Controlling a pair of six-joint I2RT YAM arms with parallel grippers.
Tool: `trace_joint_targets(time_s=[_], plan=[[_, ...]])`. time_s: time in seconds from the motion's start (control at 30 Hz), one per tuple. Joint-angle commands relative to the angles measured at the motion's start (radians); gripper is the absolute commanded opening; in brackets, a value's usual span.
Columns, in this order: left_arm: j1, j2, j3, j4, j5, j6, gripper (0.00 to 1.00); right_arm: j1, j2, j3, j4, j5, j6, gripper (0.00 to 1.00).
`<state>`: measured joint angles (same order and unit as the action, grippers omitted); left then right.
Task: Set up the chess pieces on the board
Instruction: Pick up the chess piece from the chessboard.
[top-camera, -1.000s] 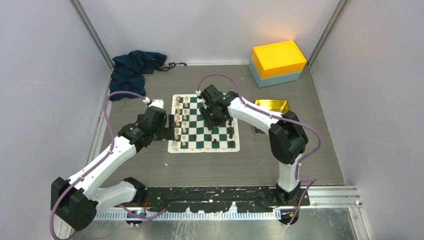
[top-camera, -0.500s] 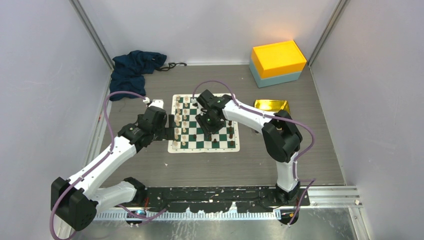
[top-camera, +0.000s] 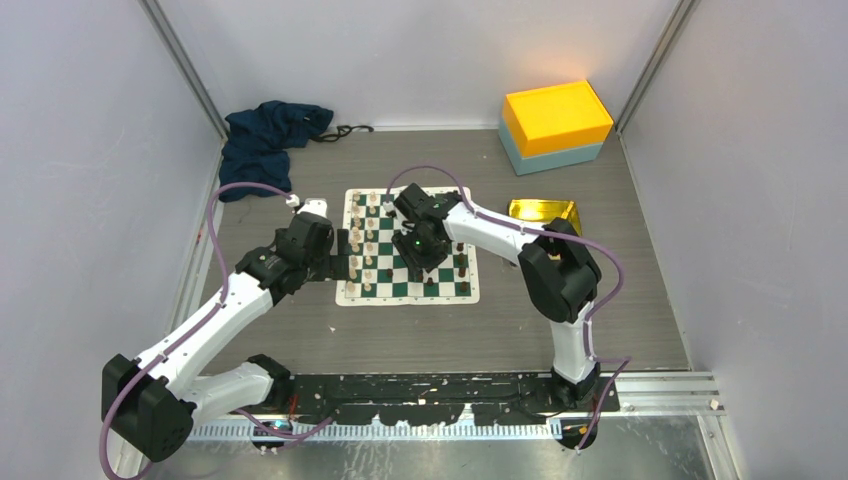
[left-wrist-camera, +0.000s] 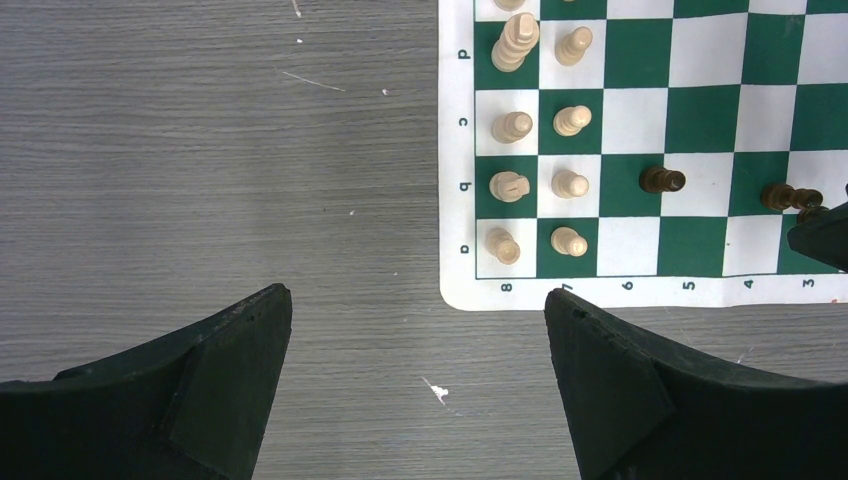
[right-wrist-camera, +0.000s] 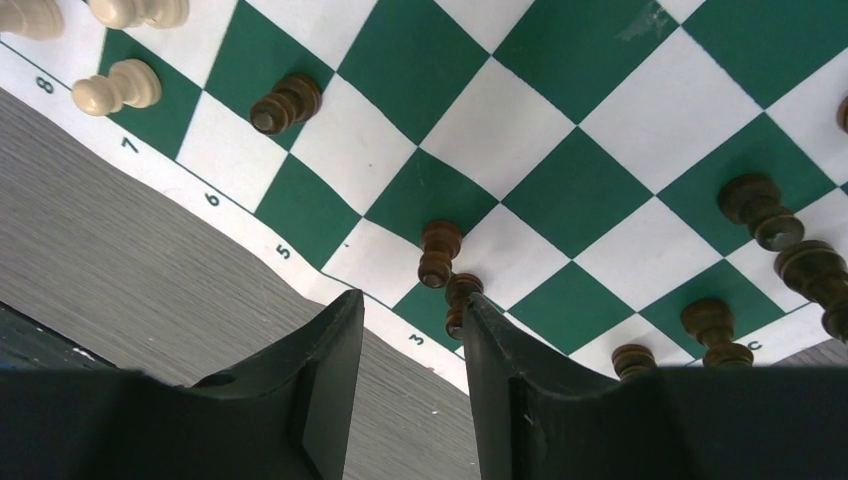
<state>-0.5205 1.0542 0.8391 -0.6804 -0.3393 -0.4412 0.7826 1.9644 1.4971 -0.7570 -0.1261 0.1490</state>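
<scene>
Hovering at the numbered edge of the board (right-wrist-camera: 600, 190), the right pincer (right-wrist-camera: 405, 305) was open and empty; two dark pawns (right-wrist-camera: 440, 255) stood just ahead of one finger (right-wrist-camera: 500, 350) (maybe touching it), far from the wide left pincer (left-wrist-camera: 418, 300).

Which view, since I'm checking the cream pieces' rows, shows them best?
Left wrist: the cream pieces stand large in two files along the board's edge. Top external shows them tiny; right wrist catches only a few at its upper left corner.
</scene>
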Motion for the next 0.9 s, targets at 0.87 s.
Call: trace_joint_targets(time_s=[0.87], plan=[[0.007, -0.023, 0.007, 0.024, 0.0, -0.007, 0.98, 0.003, 0.04, -0.023, 0.076, -0.013, 0.002, 0.25]])
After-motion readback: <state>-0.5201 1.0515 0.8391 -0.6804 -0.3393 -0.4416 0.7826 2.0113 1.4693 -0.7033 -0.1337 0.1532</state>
